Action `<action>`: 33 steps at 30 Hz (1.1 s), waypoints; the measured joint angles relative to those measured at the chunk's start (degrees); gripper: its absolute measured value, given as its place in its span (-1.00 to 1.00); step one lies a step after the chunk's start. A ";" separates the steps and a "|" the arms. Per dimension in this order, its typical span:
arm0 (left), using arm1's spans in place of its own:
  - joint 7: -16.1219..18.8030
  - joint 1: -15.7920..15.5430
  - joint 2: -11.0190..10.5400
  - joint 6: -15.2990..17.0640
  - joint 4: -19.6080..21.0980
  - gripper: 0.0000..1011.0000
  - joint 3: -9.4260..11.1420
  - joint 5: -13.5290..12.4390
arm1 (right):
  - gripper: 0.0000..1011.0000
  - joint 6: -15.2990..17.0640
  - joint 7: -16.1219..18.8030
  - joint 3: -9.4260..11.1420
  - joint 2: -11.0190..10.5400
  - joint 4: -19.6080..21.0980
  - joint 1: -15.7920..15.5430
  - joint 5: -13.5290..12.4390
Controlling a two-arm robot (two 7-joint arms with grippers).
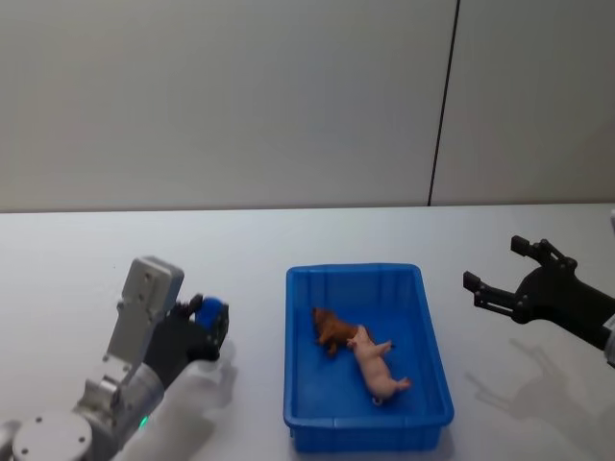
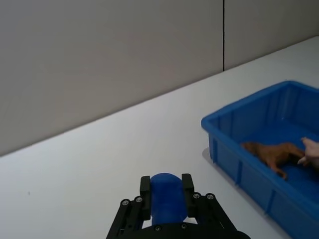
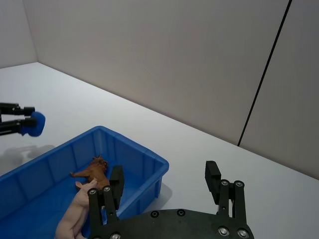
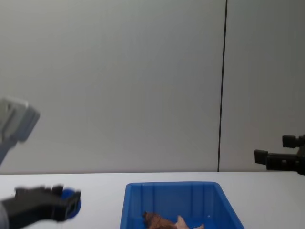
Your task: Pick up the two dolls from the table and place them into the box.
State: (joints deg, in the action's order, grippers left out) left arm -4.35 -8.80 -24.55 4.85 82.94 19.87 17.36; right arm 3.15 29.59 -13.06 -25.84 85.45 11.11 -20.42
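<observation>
— So, starting at the left: what is the left pincer [image 1: 204,327] doing?
— It hangs above the white worktop [image 1: 77,250], its fingers clamped on a small blue object [image 2: 167,203]. The blue box [image 1: 298,419] sits just to its right, apart from it.
— And the two dolls?
— Both lie inside the box, on its floor. The reddish-brown doll [image 1: 332,329] is on the side nearer the left pincer, towards the middle of the box. The pale pink doll [image 1: 378,367] lies just beyond it, touching it, stretched towards the box's near right corner.
— The right pincer [image 1: 504,275]?
— It hovers to the right of the box, well clear of the rim, above bare worktop. Its fingers [image 3: 213,175] stand spread wide apart with nothing between them, pointing towards the box.
</observation>
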 joint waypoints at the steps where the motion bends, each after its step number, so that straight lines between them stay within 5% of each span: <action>1: -0.44 -0.39 -0.06 0.14 0.82 -0.24 -0.18 -0.47 | 0.98 0.00 0.00 0.00 0.00 0.00 0.00 0.00; 14: -6.66 -5.17 1.47 1.06 5.03 -0.40 -0.45 -5.01 | 0.98 0.00 0.00 0.00 0.00 0.00 0.00 0.00; 28: -16.21 -12.23 8.01 -0.24 1.97 -0.59 2.66 -7.78 | 0.98 0.00 0.00 0.00 0.00 0.00 0.00 0.00; 33: -18.24 -13.80 9.98 -0.70 -0.27 -0.31 3.79 -8.00 | 0.98 0.00 0.00 0.00 0.00 0.00 0.00 0.00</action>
State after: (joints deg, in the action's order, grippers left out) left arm -22.60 -22.60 -14.57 4.15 82.67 23.66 9.36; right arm 3.15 29.59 -13.06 -25.84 85.44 11.11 -20.42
